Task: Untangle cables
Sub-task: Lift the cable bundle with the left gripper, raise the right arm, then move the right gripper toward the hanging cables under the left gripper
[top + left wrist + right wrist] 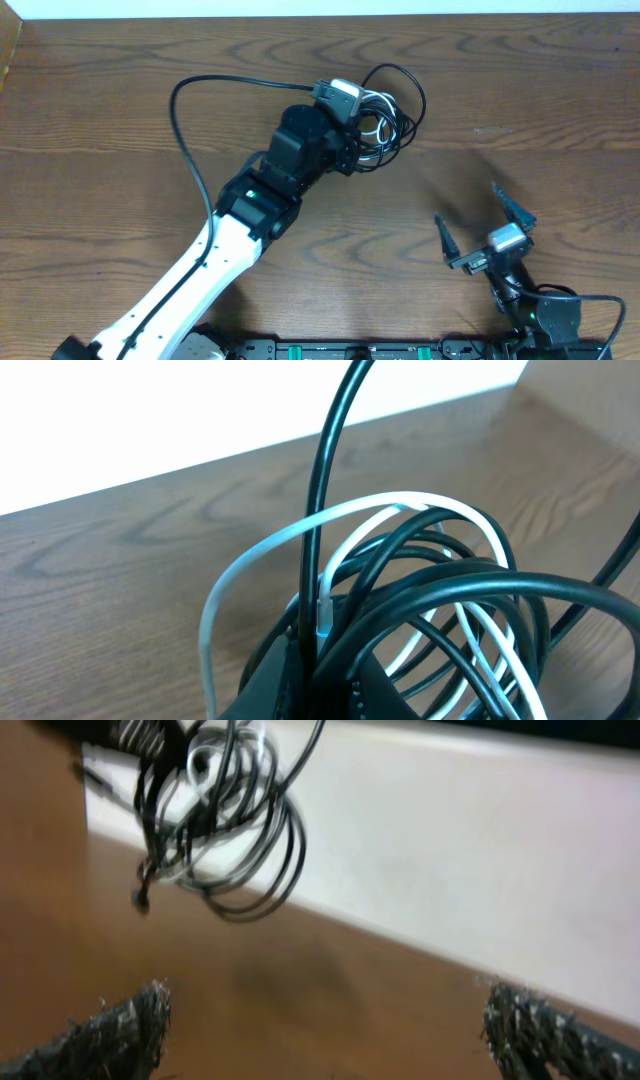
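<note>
Right now the left gripper (352,150) is clamped shut on the cables (395,105), a tangled bundle of black loops with a white cord (260,555) threaded through them. In the left wrist view the coils rise straight out of the closed fingers (275,682), with black strands crossing over and under the white one. Seen from the right wrist, the bundle hangs clear of the wooden table (100,100), with a faint shadow beneath it and a small plug end (140,900) dangling at its lower edge. The right gripper (466,203) sits well apart from the bundle, to its right and nearer the robot's base, jaws spread wide and empty.
</note>
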Available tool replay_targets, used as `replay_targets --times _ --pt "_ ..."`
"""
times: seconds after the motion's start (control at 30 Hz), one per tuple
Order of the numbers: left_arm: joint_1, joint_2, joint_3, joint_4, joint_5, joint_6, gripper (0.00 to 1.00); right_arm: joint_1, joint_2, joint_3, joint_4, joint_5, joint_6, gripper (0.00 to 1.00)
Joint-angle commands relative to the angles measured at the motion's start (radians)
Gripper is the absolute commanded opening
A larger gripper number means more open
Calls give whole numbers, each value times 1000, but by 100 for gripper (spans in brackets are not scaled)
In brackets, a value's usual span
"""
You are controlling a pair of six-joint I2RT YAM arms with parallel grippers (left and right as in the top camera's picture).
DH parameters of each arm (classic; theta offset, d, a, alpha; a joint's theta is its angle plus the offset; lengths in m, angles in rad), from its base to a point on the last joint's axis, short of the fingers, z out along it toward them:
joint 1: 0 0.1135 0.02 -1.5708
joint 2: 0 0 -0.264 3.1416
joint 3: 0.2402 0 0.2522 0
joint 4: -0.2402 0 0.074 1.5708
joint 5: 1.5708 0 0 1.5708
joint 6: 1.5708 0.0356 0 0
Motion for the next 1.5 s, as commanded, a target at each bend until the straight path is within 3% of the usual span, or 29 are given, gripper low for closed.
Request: replay_targets --times 0.0,0.17,0.37,0.57,0.77,0.97,1.1,1.33,1.47 --pt "3 -66 16 -3 -5 -64 8 -2 -4 1 101 1 209 99" --pt "3 -97 16 -74 -5 -142 7 -2 -4 55 104 1 290 99" --pt "3 -98 16 -100 -5 -173 8 -9 40 240 -88 2 269 99" --pt "3 -98 16 -96 -5 -266 8 -13 231 483 -301 -22 234 99" --pt "3 -98 16 -89 -5 -295 8 -13 447 635 -322 -292 131 99" --pt "3 -98 16 -90 -3 -299 8 -13 545 639 -251 -505 204 99" --pt "3 -98 16 -90 0 -299 8 -13 574 639 -228 -454 257 96" --pt "3 -98 16 -88 52 -290 8 -13 603 638 -234 -161 540 96" --pt "3 -98 16 -92 74 -239 8 -13 617 638 -248 -131 562 95"
